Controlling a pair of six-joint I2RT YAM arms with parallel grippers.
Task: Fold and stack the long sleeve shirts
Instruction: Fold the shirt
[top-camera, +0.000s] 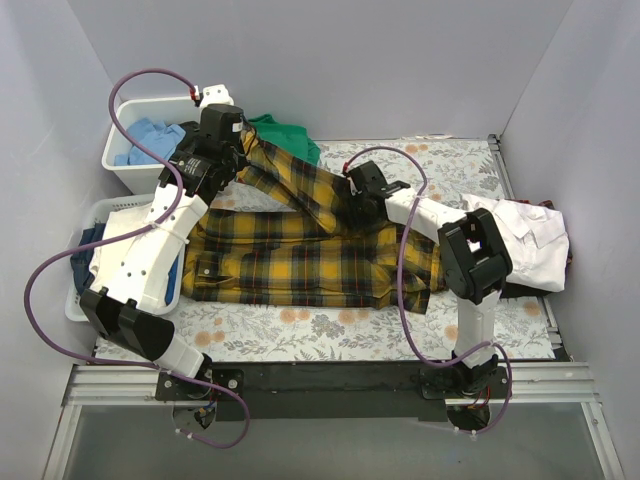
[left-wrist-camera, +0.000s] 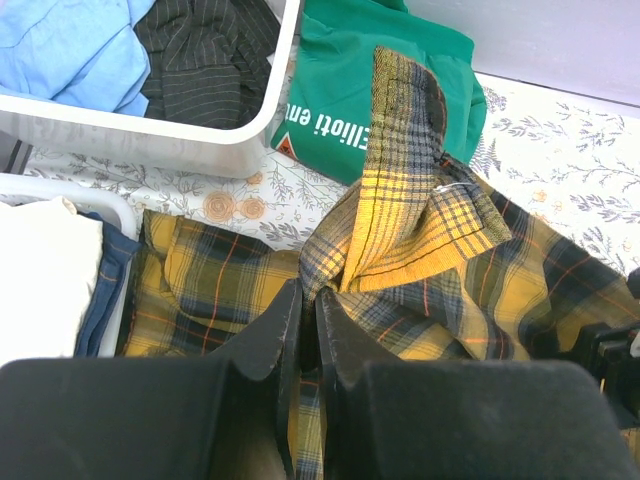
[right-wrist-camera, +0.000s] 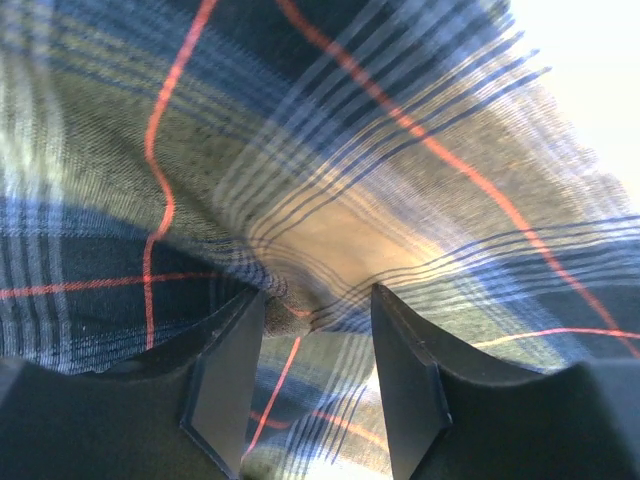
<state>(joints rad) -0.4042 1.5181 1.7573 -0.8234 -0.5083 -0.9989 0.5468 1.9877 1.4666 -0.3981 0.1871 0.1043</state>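
Looking at a big yellow-and-black plaid flannel shirt (top-camera: 300, 255) sprawled across the middle of the top view, body mostly flat on the floral-print table cover (top-camera: 300, 330), one sleeve stretched toward the upper left. Also spotted a plain white collared shirt (top-camera: 525, 240) bunched at the right edge, not being handled. Got the left gripper (left-wrist-camera: 308, 310) on that sleeve, jaws together on the cloth, just in front of the green T-shirt with white lettering (left-wrist-camera: 350, 80) and the white plastic bin (left-wrist-camera: 150, 135). Got the right gripper (right-wrist-camera: 318, 310) down mid-shirt, jaws half open and closing over a puckered ridge of plaid, no hold yet. Expect soft, floppy, fairly light flannel: no stiffness, bound to sag and crease wherever unsupported. Better to grab seams, cuffs or shoulders, not one loose layer mid-panel.
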